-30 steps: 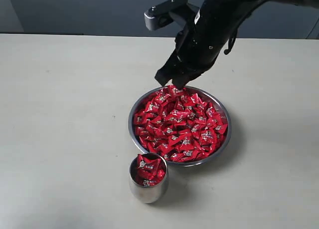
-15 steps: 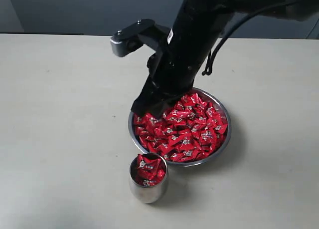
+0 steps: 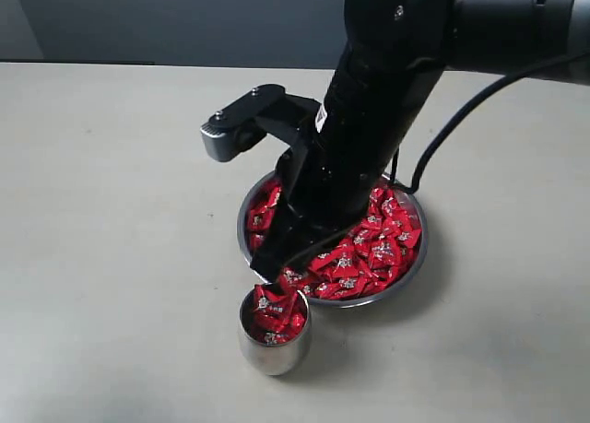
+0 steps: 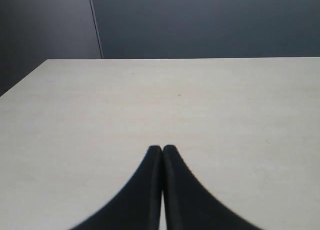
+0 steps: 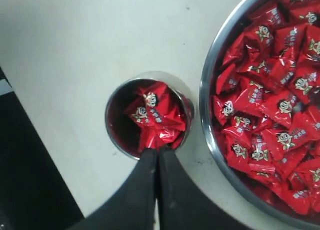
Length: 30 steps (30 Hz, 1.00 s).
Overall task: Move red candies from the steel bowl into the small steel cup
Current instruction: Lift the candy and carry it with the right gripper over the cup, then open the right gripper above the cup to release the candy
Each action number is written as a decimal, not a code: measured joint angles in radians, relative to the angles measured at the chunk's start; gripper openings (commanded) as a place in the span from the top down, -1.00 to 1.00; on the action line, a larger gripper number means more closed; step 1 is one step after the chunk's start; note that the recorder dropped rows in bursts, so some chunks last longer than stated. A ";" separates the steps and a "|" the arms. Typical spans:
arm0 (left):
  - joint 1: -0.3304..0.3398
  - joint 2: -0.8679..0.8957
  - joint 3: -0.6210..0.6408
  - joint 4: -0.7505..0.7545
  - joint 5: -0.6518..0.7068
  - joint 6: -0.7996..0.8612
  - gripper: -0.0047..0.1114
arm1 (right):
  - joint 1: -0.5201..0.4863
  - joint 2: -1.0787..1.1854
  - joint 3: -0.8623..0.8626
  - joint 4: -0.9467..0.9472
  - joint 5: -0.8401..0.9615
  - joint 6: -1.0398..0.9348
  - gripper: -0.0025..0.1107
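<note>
Table [image 5: 75, 39]; right gripper [image 5: 155, 151] at small steel cup [image 5: 107, 121]

**Q:** What colours are the sweets?
**A:** The small candies in shiny red twisted wrappers [image 5: 280, 107] each bear a tiny silver-white mark.

**Q:** And the vessels?
**A:** The wide shallow bowl of grey steel [image 5: 205, 84] and the small polished steel cup [image 3: 272, 354] are both silver-grey. The cup's inner wall mirrors red.

**Q:** Everything else?
**A:** The flat pale cream counter [image 3: 111, 211] is unpatterned. The left end effector [image 4: 162, 150] and right end effector [image 5: 156, 151] are plain black. The wall behind [image 4: 200, 19] is dark blue-grey.
</note>
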 measured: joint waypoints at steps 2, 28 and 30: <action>0.000 0.000 0.000 0.000 0.000 0.000 0.91 | 0.002 -0.002 0.000 0.028 0.000 0.000 0.97; 0.000 0.000 0.000 0.000 0.000 0.000 0.91 | 0.053 0.090 0.002 0.010 -0.059 -0.004 0.97; 0.000 0.000 0.000 0.000 0.000 0.000 0.91 | 0.053 0.093 0.002 0.010 -0.055 -0.004 0.97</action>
